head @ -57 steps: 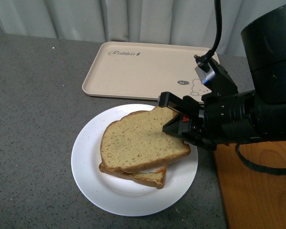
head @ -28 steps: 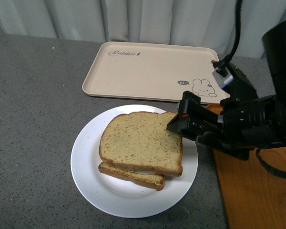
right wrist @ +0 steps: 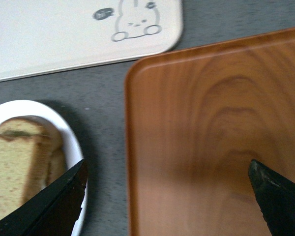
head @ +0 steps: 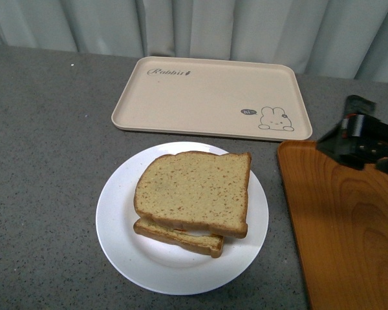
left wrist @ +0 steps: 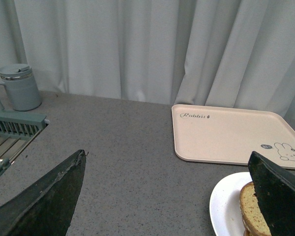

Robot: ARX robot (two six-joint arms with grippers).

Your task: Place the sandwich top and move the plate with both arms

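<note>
Since the top slice (head: 193,190) is seated on the lower slice (head: 181,237), on the plate (head: 119,219) at near centre, nothing is gripped: the right gripper (head: 359,137) is spread wide above the wooden tray (head: 349,232), the left gripper (left wrist: 166,162) equally wide, both free for the plate.

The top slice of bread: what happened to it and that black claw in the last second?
The right gripper let go of the sandwich top and pulled away to the right; it is now open over the orange tray. The slice, earlier tilted up at the held corner, now lies flat on the lower slice. The plate and rabbit tray stayed put.
</note>
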